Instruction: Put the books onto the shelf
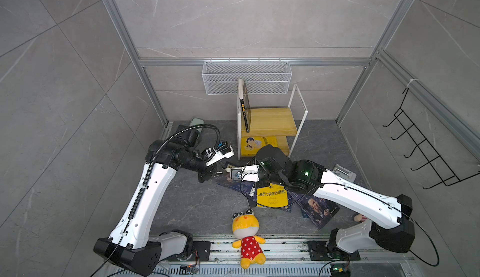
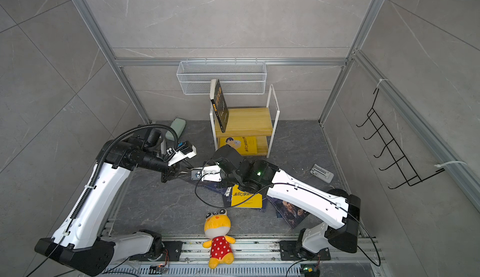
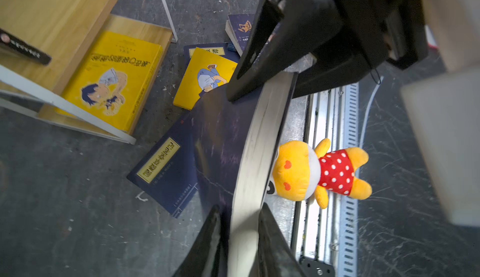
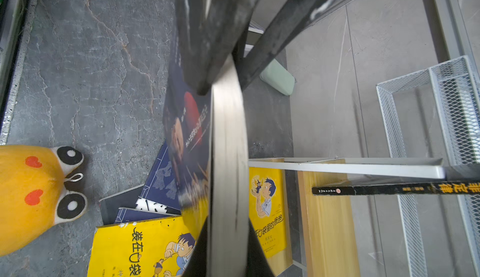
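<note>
Grey marble-look floor (image 1: 197, 205) fills both top views, with grey tiled walls around it. One two-tier rack of light wooden boards in a white metal frame (image 1: 270, 120) stands at 12 o'clock. It carries two books. One black-spined paperback (image 1: 245, 109) stands upright on the upper board at the frame's 9 o'clock end. One yellow cartoon-boy paperback (image 1: 259, 143) lies flat on the lower board.

Near the centre, one dark navy paperback (image 3: 220, 133) is held between my two arms. My left gripper (image 3: 244, 242) is closing on one end of it and my right gripper (image 4: 228, 249) is clenched on the opposite end.

Loose on the floor toward 5 o'clock I count one second yellow cartoon-boy book (image 1: 272, 196) and at least three navy ones. Among them are a gold-labelled navy book (image 3: 158, 166) and an old man's face cover (image 1: 320, 209).

One yellow plush toy in a red dotted dress (image 1: 246, 236) lies at 6 o'clock. One white mesh basket (image 1: 246, 77) hangs at 12, and one black wire hook rack (image 1: 420, 148) at 3.
</note>
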Motion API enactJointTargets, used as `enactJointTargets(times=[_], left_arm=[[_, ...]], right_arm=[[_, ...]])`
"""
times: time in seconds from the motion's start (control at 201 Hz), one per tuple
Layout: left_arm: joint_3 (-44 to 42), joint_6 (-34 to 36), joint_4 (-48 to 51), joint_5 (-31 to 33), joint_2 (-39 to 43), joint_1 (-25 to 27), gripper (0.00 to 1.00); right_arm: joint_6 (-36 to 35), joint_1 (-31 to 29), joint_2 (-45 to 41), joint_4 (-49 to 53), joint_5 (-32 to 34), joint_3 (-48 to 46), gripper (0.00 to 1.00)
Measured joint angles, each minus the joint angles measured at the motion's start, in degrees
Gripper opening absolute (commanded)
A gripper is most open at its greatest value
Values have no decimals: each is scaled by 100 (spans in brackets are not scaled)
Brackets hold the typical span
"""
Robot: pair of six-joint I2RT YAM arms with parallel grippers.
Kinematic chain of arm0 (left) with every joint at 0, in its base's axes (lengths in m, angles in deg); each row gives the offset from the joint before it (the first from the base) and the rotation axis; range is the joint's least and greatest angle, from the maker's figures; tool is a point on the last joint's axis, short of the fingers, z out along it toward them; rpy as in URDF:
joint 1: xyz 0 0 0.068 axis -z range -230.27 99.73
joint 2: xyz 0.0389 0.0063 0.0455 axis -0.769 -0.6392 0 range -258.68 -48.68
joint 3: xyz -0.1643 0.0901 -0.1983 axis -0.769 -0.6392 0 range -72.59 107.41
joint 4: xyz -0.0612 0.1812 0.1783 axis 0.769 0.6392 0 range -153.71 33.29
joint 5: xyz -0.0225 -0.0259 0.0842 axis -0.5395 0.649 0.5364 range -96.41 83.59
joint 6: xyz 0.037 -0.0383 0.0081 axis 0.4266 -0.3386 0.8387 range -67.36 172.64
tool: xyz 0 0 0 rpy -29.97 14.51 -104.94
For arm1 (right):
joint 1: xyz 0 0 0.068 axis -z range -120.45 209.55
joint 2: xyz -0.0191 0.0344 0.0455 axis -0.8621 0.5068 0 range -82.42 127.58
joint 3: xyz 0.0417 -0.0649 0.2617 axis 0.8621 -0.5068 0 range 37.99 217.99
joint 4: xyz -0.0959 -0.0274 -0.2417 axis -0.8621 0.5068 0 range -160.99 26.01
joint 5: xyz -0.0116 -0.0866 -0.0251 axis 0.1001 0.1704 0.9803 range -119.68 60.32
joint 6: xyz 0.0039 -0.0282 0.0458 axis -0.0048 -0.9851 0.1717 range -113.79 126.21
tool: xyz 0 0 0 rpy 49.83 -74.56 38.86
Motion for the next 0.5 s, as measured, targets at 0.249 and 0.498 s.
enactJointTargets(times=[0.249, 0.498], left_arm=[[-74, -2, -103, -7, 31, 20, 0], [-219, -247, -199, -13, 166, -111, 0]], right_arm=[[125, 13, -42, 9, -2, -35, 0], [356, 11, -225, -413, 39, -190, 62]])
